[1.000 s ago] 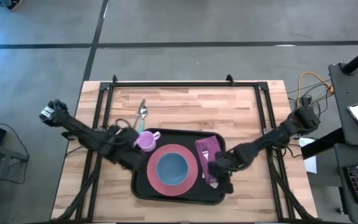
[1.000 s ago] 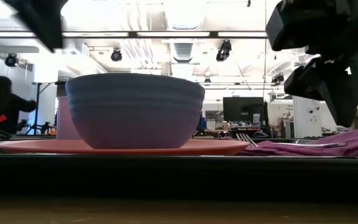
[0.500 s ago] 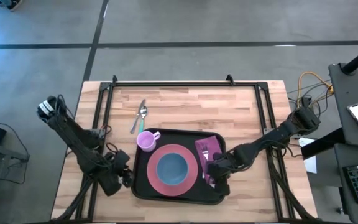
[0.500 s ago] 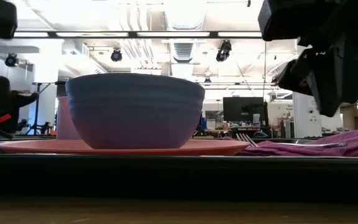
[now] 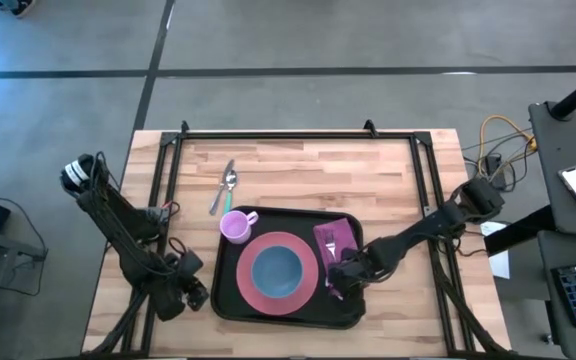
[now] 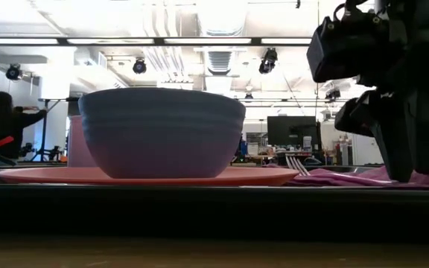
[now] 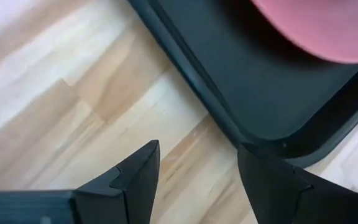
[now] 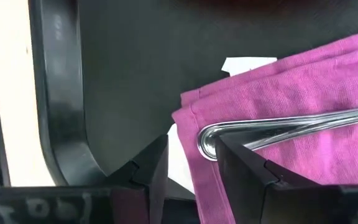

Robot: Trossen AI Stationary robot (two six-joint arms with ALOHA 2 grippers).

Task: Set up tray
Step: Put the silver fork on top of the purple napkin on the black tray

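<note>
The black tray (image 5: pixel 230 296) lies on the wooden table. On it stand a pink plate (image 5: pixel 313 293) with a blue bowl (image 5: pixel 276 270), a pink cup (image 5: pixel 236 225) and a purple napkin (image 5: pixel 340 236) with a fork (image 8: pixel 291 124) lying on top. A spoon (image 5: pixel 227 186) rests on the wood beyond the tray. My right gripper (image 8: pixel 188 165) is open, low over the napkin's near end, its fingers on either side of the fork's handle end (image 8: pixel 207 142). My left gripper (image 7: pixel 197 180) is open just off the tray's near left corner (image 7: pixel 272 140), over the table. My right gripper comes from above, slanting down, with the fork's handle end between its fingers (image 8: pixel 247 171). I cannot tell whether the fingers touch the fork or the napkin. The fork lies flat on the napkin.
Black rails (image 5: pixel 168 190) run along the table's left, right and far sides. Bare wood (image 5: pixel 318 170) lies beyond the tray. The low view looks past the bowl (image 6: pixel 162 134) into a room where a person (image 6: pixel 2 123) stands far back.
My left gripper has swung away from the pink cup toward the table's near left and gone down, ending beside the tray's near left corner, still open. My right gripper has sunk a little toward the napkin and fork.
</note>
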